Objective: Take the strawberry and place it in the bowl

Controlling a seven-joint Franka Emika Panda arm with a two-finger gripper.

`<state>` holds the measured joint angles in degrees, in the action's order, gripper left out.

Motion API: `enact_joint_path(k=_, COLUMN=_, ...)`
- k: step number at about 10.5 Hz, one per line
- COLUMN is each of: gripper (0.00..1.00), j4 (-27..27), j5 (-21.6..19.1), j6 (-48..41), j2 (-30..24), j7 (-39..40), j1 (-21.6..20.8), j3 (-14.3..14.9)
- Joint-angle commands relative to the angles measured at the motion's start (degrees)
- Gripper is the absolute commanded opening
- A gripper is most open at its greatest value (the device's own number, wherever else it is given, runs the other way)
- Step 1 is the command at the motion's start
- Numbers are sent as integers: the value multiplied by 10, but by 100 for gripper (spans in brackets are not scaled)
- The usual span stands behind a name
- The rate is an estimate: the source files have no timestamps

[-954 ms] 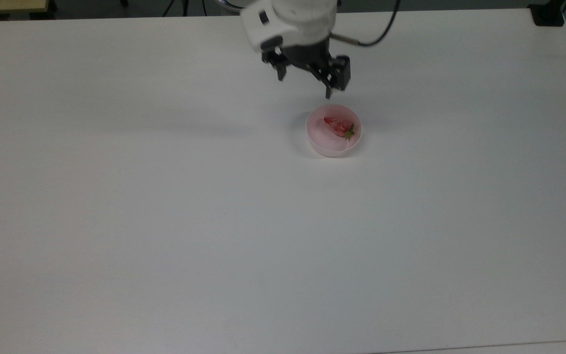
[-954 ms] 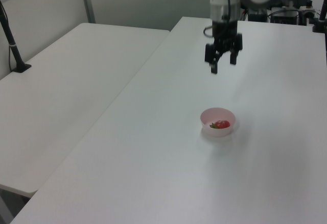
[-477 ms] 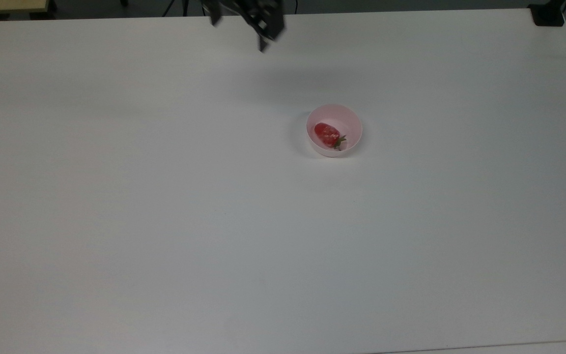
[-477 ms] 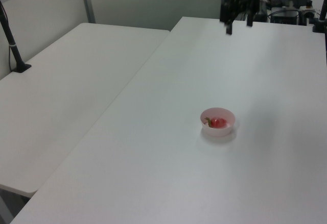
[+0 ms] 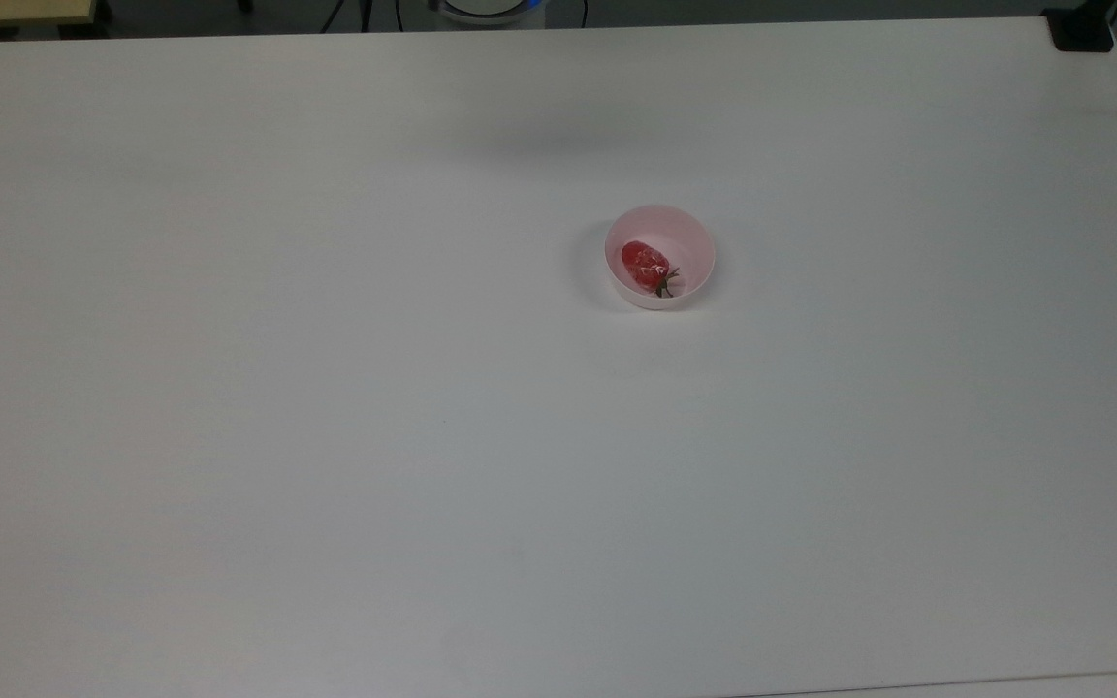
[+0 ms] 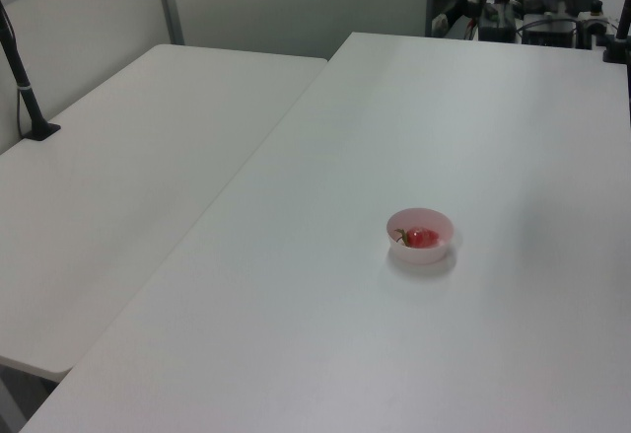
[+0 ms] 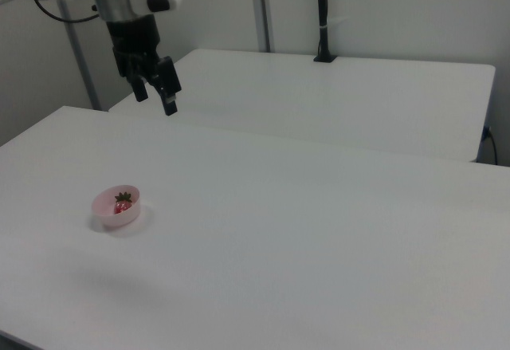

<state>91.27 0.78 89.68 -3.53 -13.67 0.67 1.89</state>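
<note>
Strawberry point(image 5: 645, 263) lies inside the bowl point(image 5: 689, 239), resting on the bottom against the wall at the top view's left, its green stem end turned toward the lower right in the top view. In the left view the strawberry point(image 6: 421, 238) sits low in the bowl point(image 6: 440, 226) with its leaves pointing to the left view's left, and in the right view the strawberry point(image 7: 122, 205) shows its stem uppermost below the bowl's point(image 7: 103, 202) back rim. The bowl stands upright on the white table, nearer the far edge than the near edge in the top view and a little toward the top view's right of the middle.

The jaws point(image 7: 154, 100) hang high in the air in the right view, well apart from the bowl and above the table's far edge, pointing downward with a slight tilt. Their two black fingers point(image 7: 169, 100) stand spread with a clear gap between them and nothing held.

A second white table point(image 6: 128, 186) stands just beside the first, at the left view's left, with a black post point(image 6: 25, 83) clamped at its edge.
</note>
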Motion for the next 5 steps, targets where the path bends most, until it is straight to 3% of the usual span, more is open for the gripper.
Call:
enact_joint_path(k=1, gripper=100, j4=-22, j5=15, j6=-5, j2=5, j7=59, j1=-4, j3=19)
enact_joint_path(k=5, gripper=100, j4=-22, j5=9, j6=-5, j2=7, j7=157, j1=-1, j3=20)
